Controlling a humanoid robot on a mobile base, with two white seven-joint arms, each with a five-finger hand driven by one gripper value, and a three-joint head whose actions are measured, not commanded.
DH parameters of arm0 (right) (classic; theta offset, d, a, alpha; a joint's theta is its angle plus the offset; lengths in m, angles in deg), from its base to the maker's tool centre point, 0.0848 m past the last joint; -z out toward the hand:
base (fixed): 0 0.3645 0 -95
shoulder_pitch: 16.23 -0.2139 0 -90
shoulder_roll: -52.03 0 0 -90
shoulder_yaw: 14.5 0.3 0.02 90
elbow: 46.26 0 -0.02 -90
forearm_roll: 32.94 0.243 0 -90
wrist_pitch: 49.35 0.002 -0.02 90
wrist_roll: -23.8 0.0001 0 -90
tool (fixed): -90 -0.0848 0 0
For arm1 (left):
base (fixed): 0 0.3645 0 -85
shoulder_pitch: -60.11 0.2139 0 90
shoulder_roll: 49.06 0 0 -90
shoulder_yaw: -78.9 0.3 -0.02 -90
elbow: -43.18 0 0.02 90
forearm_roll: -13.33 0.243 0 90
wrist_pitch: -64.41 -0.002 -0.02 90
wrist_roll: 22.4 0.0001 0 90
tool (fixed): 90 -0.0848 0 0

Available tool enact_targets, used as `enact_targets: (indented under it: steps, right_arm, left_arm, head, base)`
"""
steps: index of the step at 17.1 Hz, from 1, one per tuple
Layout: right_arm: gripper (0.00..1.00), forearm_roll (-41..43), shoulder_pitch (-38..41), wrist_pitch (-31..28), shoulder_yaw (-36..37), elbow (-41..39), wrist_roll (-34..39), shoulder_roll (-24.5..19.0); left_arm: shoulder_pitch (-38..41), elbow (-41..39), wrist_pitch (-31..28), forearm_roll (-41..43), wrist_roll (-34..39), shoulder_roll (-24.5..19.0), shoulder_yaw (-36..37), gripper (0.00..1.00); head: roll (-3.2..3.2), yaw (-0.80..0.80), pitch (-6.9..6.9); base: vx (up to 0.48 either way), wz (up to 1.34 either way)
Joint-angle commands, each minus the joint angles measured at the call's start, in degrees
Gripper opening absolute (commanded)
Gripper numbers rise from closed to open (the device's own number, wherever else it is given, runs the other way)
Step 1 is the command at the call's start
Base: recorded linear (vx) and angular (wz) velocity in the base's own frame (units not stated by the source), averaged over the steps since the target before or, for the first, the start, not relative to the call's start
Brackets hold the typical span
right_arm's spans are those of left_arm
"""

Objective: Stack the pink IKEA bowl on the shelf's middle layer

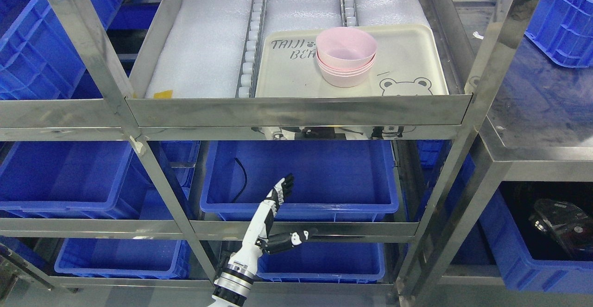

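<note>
One hand (273, 219) of mine shows in the head view, my left, its arm rising from the bottom edge left of the middle; my right is out of sight. Starting at the left, blue bins (69, 177) fill the lower levels of the steel shelf (296, 110), and my forearm slants up in front of them, the wrist low and the hand lifted before the rim of the middle blue bin (301, 177). My fingers (285, 187) are stretched out and pointing up and to the right, the thumb (296, 238) swung out sideways, so the hand is released and carries nothing. Further right and well above, on the foam-lined level, a cream tray (417, 52) holds the pink bowls (346, 57), several nested one inside another, the top one sitting a little tilted in the stack. I judge the stacking looks done, or else I am between bowls, since no loose pink bowl shows anywhere. If another bowl is due, my next move calls for finding it outside this view, closing my fingers on its rim, then lifting clear of the shelf's front lip before lowering it squarely onto the stack.
</note>
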Motion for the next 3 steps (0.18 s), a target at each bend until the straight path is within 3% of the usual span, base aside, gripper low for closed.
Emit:
enact_targets:
  steps: [1,3]
  right_arm:
    - [1.0,0.0,0.3,-0.1,0.0,-1.0,0.0,1.0]
    - [1.0,0.0,0.3,-0.1,0.0,-1.0,0.0,1.0]
  left_arm:
    - [1.9,-5.4,-2.1,-1.3,4.7,-1.0,-5.4,1.0]
    - [2.1,-5.4,-1.8,-1.3,4.6,-1.0,-5.1,1.0]
  head:
    - [0.0,0.0,0.0]
    - [0.0,0.0,0.0]
  base:
    - [0.0,0.0]
    - [0.0,0.0]
